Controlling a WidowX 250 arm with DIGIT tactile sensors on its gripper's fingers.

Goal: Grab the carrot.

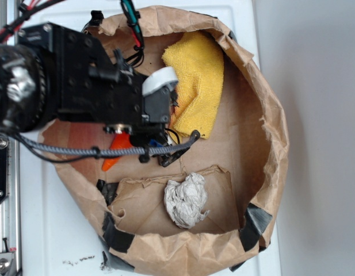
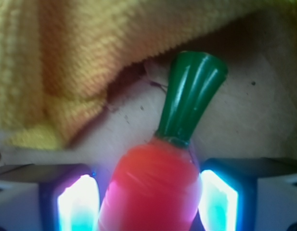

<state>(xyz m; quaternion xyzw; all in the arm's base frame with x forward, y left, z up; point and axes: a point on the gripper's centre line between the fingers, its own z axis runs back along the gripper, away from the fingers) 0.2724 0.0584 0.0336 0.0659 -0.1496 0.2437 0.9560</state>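
The carrot (image 2: 153,187) fills the gap between my fingers in the wrist view. It is orange-red and glossy, and its green stem cap (image 2: 191,96) points away towards the cloth. My gripper (image 2: 149,202) is shut on the carrot: the right pad (image 2: 218,202) presses its side, and the left pad (image 2: 78,204) meets it low down. In the exterior view the gripper (image 1: 140,144) hangs over the left part of the bag floor. Only the carrot's orange tip (image 1: 111,160) shows beneath it.
Everything lies inside a low brown paper bag (image 1: 275,144) with rolled walls and black tape patches. A folded yellow cloth (image 1: 197,80) lies just beyond the stem, close to the gripper. A crumpled whitish paper ball (image 1: 186,200) rests near the front wall.
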